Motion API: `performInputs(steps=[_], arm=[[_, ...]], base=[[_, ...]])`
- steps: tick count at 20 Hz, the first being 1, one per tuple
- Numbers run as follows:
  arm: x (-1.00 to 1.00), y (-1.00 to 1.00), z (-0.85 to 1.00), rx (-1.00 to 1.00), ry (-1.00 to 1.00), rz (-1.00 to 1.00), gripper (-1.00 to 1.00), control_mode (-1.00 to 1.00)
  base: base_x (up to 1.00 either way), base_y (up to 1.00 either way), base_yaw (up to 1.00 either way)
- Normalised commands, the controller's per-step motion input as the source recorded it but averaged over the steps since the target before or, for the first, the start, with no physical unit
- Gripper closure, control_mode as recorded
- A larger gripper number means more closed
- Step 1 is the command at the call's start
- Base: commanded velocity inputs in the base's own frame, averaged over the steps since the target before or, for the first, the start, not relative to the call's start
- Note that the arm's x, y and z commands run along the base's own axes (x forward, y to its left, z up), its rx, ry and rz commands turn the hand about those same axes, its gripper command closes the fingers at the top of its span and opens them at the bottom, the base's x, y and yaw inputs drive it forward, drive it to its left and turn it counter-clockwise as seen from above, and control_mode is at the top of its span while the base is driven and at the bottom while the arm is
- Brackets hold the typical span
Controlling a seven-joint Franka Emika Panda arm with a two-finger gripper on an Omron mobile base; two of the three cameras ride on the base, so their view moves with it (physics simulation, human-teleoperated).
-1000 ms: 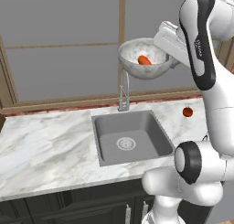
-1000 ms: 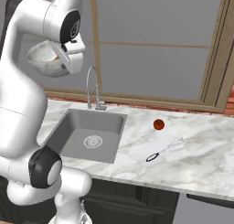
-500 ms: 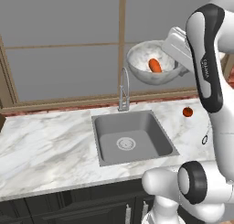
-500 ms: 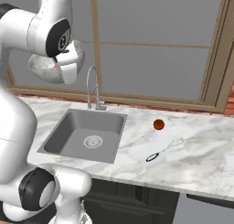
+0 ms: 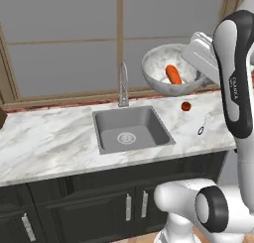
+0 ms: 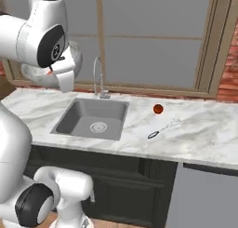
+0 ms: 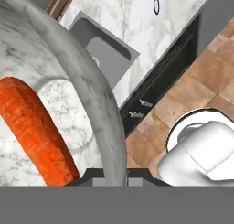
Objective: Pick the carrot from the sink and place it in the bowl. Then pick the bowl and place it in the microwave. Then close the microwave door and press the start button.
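Above the counter's right half, left base view: the gripper [image 5: 194, 63] carries the bowl [image 5: 161, 81] by its rim, high over the stone top, up and right of the sink [image 5: 131, 130].
Carrot, left base view: the carrot [image 5: 173, 74] lies inside the bowl, so the first step looks done.
Counter, left base view: a small red ball [image 5: 186, 106] and a whisk [image 5: 205, 124] lie near the right edge, below the bowl.
Right base view: the bowl [image 6: 35, 76] hangs at the left behind the arm's upper joint, over the counter's left end beside the sink [image 6: 93, 117]; the faucet [image 6: 97, 78] stands at the basin's back edge.
Hand view: the bowl wall [image 7: 82, 104] curves across the frame with the carrot [image 7: 34, 131] resting against it; the sink [image 7: 103, 47] sits far below.
Claw state: closed on the bowl's rim, judging from how the bowl rides with the hand; the fingertips themselves are hidden.
Step in hand: carrying the loaded bowl toward the microwave.
Next move: keep the bowl near level so the carrot stays in, then bring it to the open oven cavity.
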Motion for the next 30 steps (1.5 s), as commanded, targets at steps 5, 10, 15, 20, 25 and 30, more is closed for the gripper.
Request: performInputs(steps=[5, 10, 15, 20, 25, 30], arm=[[0.00, 0.00, 0.00, 0.00, 0.00, 0.00, 1.00, 1.00], [0.00, 0.00, 0.00, 0.00, 0.00, 0.00, 1.00, 1.00], [0.00, 0.00, 0.00, 0.00, 0.00, 0.00, 1.00, 1.00], [0.00, 0.00, 0.00, 0.00, 0.00, 0.00, 1.00, 1.00], [0.00, 0.00, 0.00, 0.00, 0.00, 0.00, 1.00, 1.00], [0.00, 0.00, 0.00, 0.00, 0.00, 0.00, 1.00, 1.00]], base=[[0.00, 0.00, -0.84], [-0.05, -0.01, -0.85], [-0.17, -0.12, -0.79], [-0.22, -0.23, -0.75], [-0.15, -0.32, -0.74], [-0.08, -0.38, -0.73]])
